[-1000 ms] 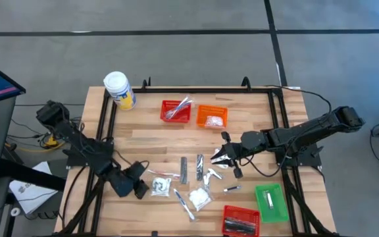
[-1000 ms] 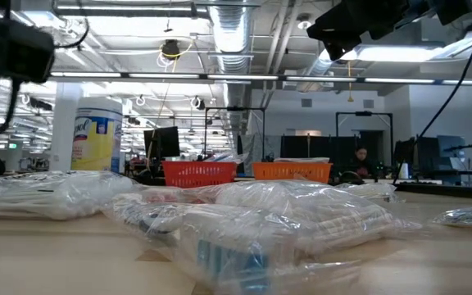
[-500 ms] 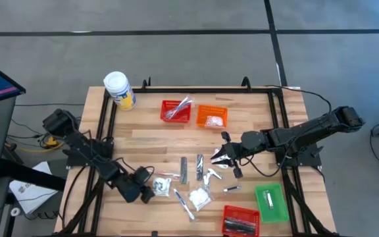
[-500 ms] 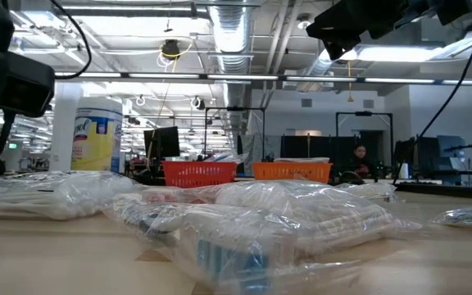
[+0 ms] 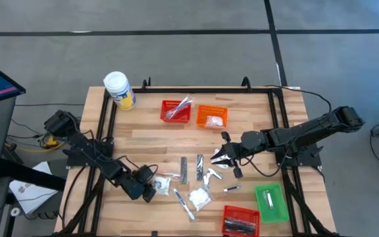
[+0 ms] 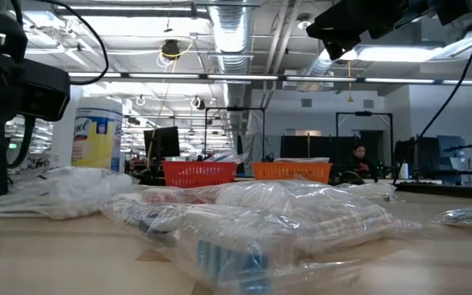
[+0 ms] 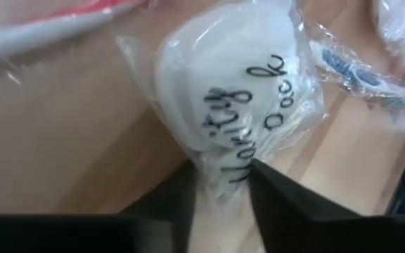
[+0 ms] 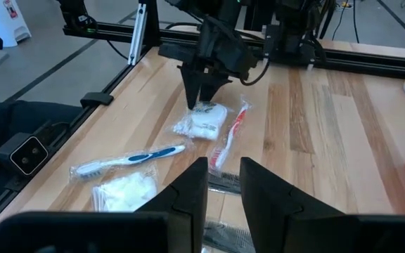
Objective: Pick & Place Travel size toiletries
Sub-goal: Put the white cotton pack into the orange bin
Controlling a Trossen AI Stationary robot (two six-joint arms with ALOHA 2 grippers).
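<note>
The left gripper (image 5: 151, 189) sits low on the counter (image 5: 150, 141) in the lower left of the high view, its fingers (image 7: 181, 200) narrowed around the edge of a clear-wrapped white packet (image 7: 238, 119) with dark script on it. The right gripper (image 5: 217, 158) hangs right of centre above the loose toiletries, fingers narrow with a small gap and nothing visibly between them. The other wrapped packets and silver sticks (image 5: 183, 168) lie scattered in the lower middle of the counter, with a wrapped blue toothbrush (image 8: 129, 159) and a red one (image 8: 232, 132) among them.
</note>
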